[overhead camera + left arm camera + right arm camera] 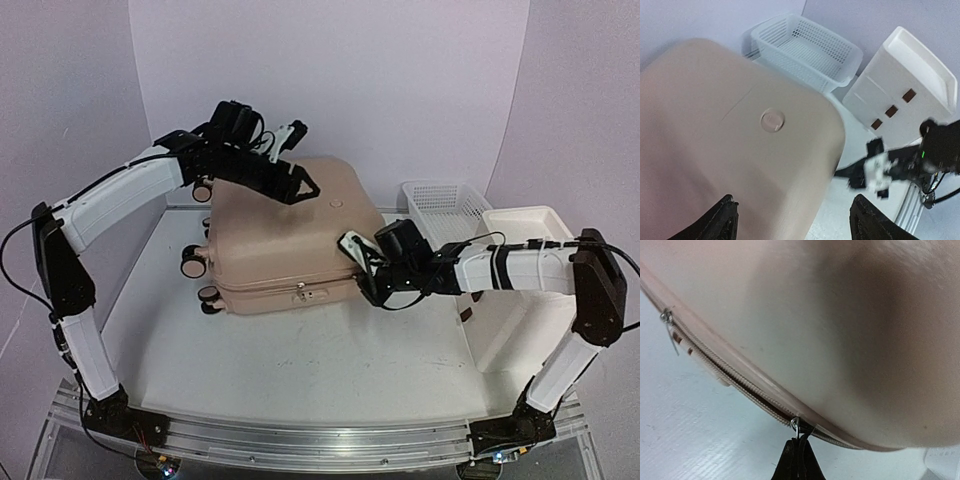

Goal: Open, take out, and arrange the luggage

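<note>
From above, the pink suitcase (290, 240) lies flat and partly unzipped toward the back of the table (300, 370), wheels facing the left edge. The left gripper (300, 186) hangs over its lid and the right gripper (358, 268) sits at its near right corner. The left wrist view shows that gripper's fingers (722, 220) spread wide above the shell, holding nothing, with a basket (807, 50) and drawer cabinet (902, 85) beyond. The right wrist view shows the fingers (797, 460) clenched on a zipper pull (796, 426) at the seam. Unzipping looks to be in hand. Next the pull should be drawn along the seam, with the shell kept from sliding.
</note>
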### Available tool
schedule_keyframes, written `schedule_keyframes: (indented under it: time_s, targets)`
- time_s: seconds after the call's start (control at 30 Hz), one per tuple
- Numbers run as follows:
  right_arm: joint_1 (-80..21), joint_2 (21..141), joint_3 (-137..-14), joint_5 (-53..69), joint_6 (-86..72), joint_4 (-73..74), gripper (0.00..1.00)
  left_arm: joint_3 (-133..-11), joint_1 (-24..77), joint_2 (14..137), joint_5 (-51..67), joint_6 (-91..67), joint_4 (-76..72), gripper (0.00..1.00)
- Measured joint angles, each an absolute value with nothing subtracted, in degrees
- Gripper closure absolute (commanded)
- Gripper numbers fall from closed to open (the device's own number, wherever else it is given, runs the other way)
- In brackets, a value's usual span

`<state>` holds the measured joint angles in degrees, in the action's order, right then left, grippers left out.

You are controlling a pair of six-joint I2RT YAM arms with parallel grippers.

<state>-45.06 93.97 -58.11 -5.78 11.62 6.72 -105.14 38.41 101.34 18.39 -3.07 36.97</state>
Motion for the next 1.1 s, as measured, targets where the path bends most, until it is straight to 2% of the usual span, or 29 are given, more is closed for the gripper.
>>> schedule_keyframes:
  time_s: [0.17,0.23,0.33,0.53,0.8,1.1]
  targets:
    - [-54.00,98.13,-63.02,-6.66,9.87,8.12,1.00,-120.51,41.95,112.18,19.27,-2.07,37.54,0.27]
    - [-56.77,100.05,-64.82,-6.35,8.64,7.42,1.00,-126.06,43.20,116.99,17.74,-0.80,37.91,0.34]
    - [-59.13,101.82,-65.65,-5.50,6.59,4.80,1.00,-133.12,45.04,123.98,16.19,0.30,38.96,0.55]
    - [-60.97,102.56,-65.65,-6.13,4.16,3.29,1.00,-137.75,47.05,131.50,16.29,1.54,40.75,0.69]
    - [-61.76,102.41,-64.86,-10.37,0.30,4.32,1.00,-137.58,48.29,133.16,12.03,4.75,41.54,0.74]
    - [-60.58,94.11,-53.87,-18.33,-5.74,1.93,1.00,-124.57,46.02,125.10,10.94,4.73,35.81,0.74]
